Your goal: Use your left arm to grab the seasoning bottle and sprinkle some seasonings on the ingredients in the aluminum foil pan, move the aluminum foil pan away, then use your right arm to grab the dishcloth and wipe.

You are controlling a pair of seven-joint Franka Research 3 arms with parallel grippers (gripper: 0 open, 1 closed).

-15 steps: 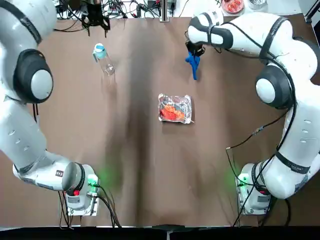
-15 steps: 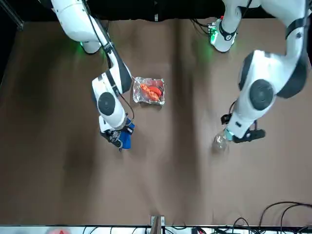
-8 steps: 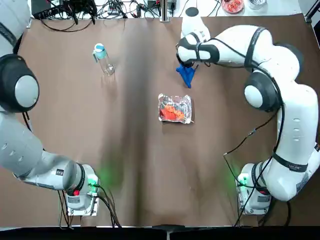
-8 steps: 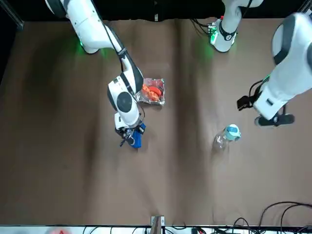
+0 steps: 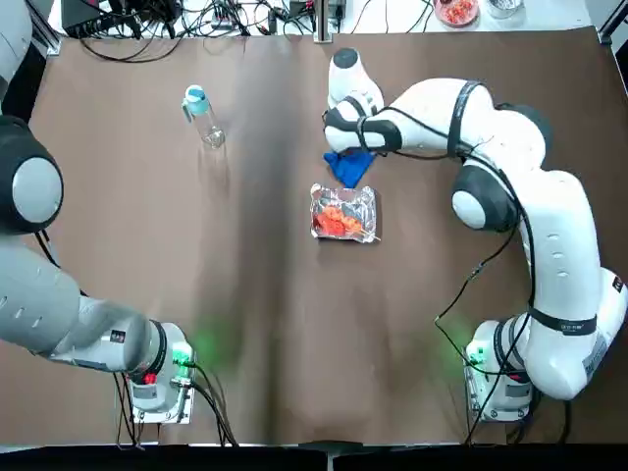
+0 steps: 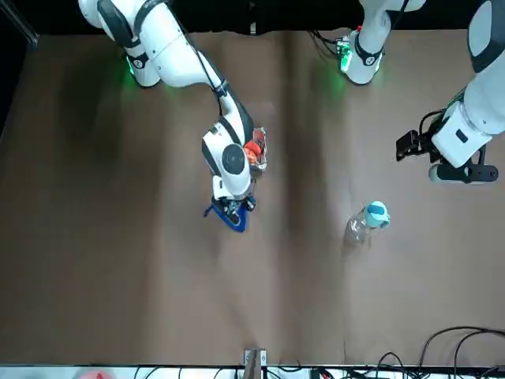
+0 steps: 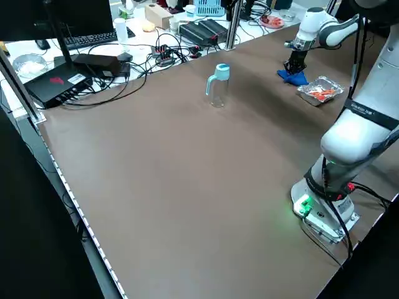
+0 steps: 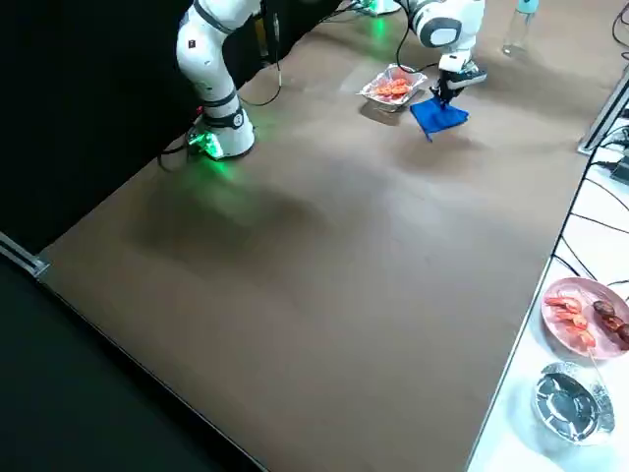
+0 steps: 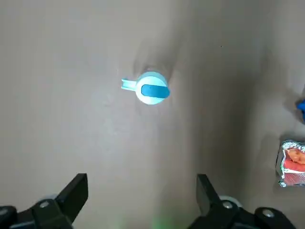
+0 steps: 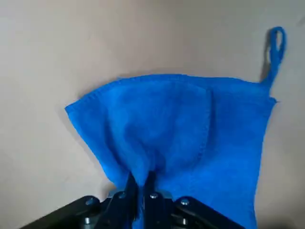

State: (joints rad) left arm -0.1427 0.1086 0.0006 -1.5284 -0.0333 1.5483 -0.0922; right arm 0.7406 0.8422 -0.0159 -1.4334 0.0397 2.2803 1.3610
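Observation:
The seasoning bottle (image 5: 201, 113), clear with a light-blue cap (image 9: 151, 90), stands alone at the far left of the table. My left gripper (image 9: 141, 181) hovers open above it and off to the robot's left (image 6: 451, 151). The aluminum foil pan (image 5: 343, 213) with orange-red ingredients (image 5: 339, 220) sits mid-table. Just beyond its far edge the blue dishcloth (image 5: 348, 167) lies spread on the table. My right gripper (image 10: 140, 188) is shut on a pinched fold of the cloth (image 10: 171, 124). In the front view the right arm covers part of the pan (image 6: 258, 150).
Cables and black electronics (image 7: 93, 68) line the far edge. A plate of food (image 8: 580, 315) and a glass bowl (image 8: 570, 401) rest on the white surface past the table's far right corner. Both arm bases (image 5: 157, 378) stand at the near edge.
My right gripper carried the dishcloth leftward and lowered it to the table beside the pan's far edge. The left arm pulled away from the bottle toward the robot's left.

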